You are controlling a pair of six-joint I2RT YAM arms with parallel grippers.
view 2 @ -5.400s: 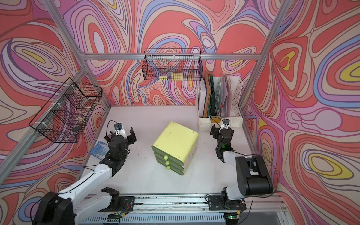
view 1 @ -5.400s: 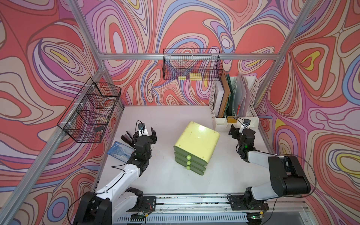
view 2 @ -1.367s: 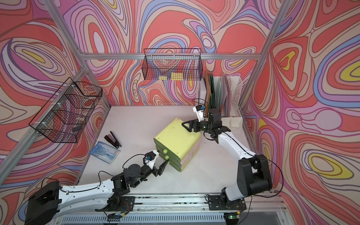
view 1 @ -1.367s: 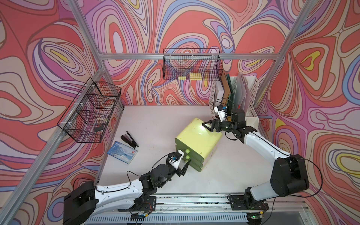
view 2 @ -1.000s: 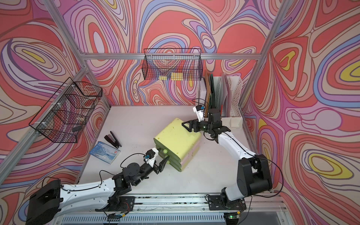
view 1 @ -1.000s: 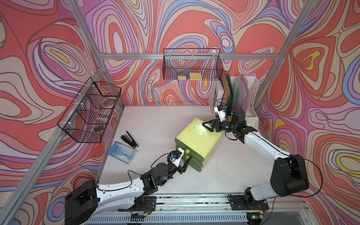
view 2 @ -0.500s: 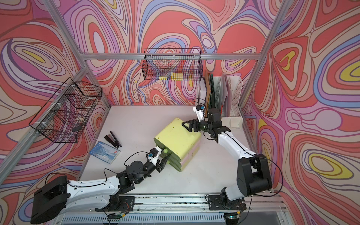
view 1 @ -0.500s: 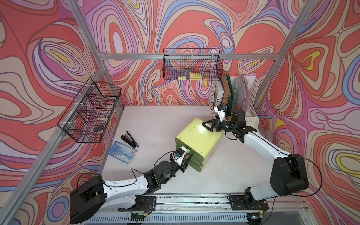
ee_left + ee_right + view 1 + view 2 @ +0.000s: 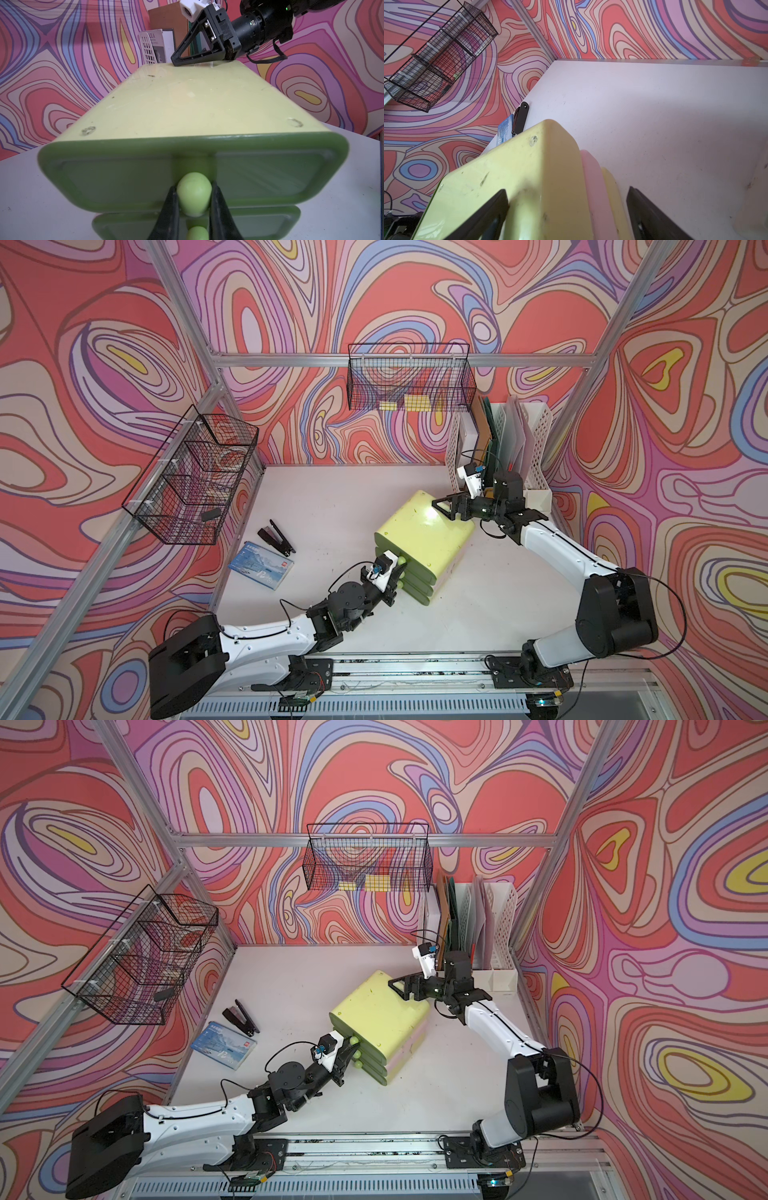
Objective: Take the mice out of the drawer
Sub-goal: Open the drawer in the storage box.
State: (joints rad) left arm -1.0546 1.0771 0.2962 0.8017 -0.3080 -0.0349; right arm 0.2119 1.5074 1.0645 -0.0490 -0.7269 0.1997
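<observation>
A yellow-green cabinet [image 9: 424, 537] with three stacked drawers stands mid-table in both top views [image 9: 380, 1011]. All drawers are closed, so the mice are hidden. My left gripper [image 9: 397, 568] [image 9: 349, 1046] is at the cabinet's front. In the left wrist view it [image 9: 194, 193] is shut on the top drawer's round green knob [image 9: 193, 201], both black fingers pressing its sides. My right gripper [image 9: 451, 512] [image 9: 566, 193] is open at the cabinet's back corner. One finger [image 9: 492, 205] rests on the top; the other [image 9: 645, 209] hangs clear of the side.
A black stapler [image 9: 276, 536] and a blue card packet [image 9: 261, 565] lie at the table's left. Wire baskets hang on the left wall [image 9: 195, 485] and back wall [image 9: 409, 383]. A white file rack [image 9: 536, 448] stands behind the right arm.
My left gripper has moved forward onto the top drawer's knob and its fingers have closed on it. The right arm has moved to the cabinet's back corner, and the cabinet has shifted back a little.
</observation>
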